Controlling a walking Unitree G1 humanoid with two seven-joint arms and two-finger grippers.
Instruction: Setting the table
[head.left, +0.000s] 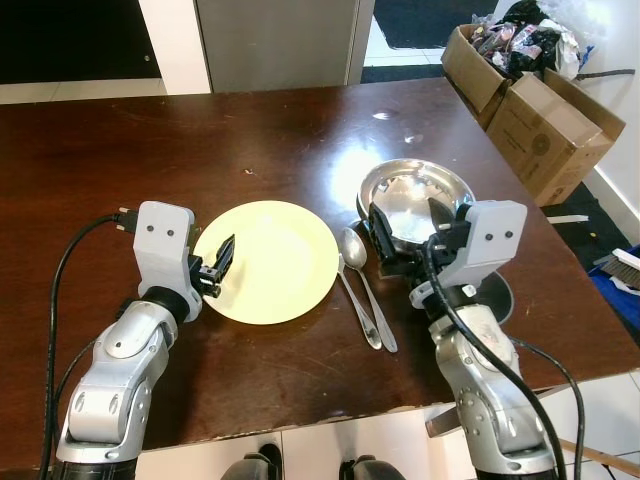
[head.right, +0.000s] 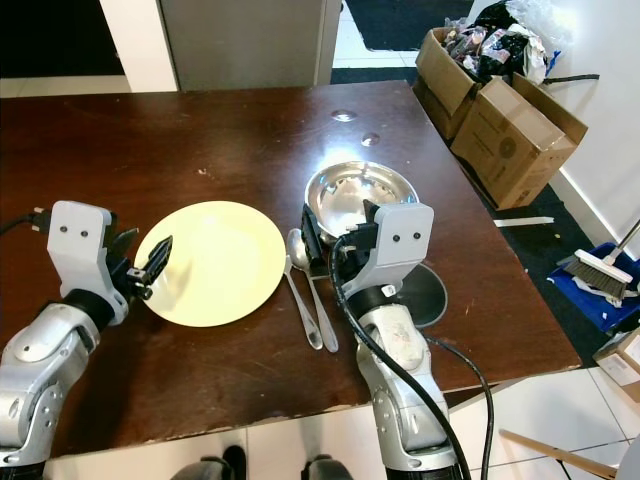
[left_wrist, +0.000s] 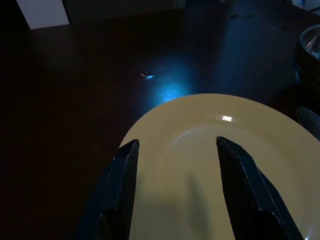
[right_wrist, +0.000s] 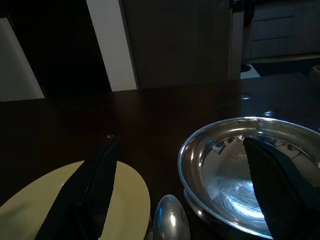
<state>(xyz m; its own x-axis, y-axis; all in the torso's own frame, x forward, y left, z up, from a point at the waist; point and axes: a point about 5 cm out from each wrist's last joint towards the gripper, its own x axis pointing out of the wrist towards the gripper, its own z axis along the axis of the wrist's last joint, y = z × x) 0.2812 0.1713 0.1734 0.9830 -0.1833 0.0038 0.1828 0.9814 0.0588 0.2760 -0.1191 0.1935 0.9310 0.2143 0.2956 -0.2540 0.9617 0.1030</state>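
Note:
A yellow plate (head.left: 275, 265) lies on the dark wooden table (head.left: 130, 150). Just right of it are a metal spoon and a fork, side by side with their heads pointing away from me. Behind the spoon and fork stands a shiny steel bowl (head.left: 415, 190). My left gripper (head.left: 218, 265) hovers open over the plate's left rim; the left wrist view shows the plate (left_wrist: 220, 160) between its fingers (left_wrist: 122, 185). My right gripper (head.left: 410, 228) is open wide just above the near rim of the steel bowl (right_wrist: 250, 170), with a spoon's tip (right_wrist: 171, 220) below it. Neither gripper holds anything.
A dark grey round bowl (head.right: 432, 292) lies on the table under my right arm. Two cardboard boxes (head.left: 545, 125) stand on the floor beyond the table's right edge, with a brush and blue dustpan (head.right: 598, 275) near them. A grey cabinet (head.left: 280, 40) is behind the table.

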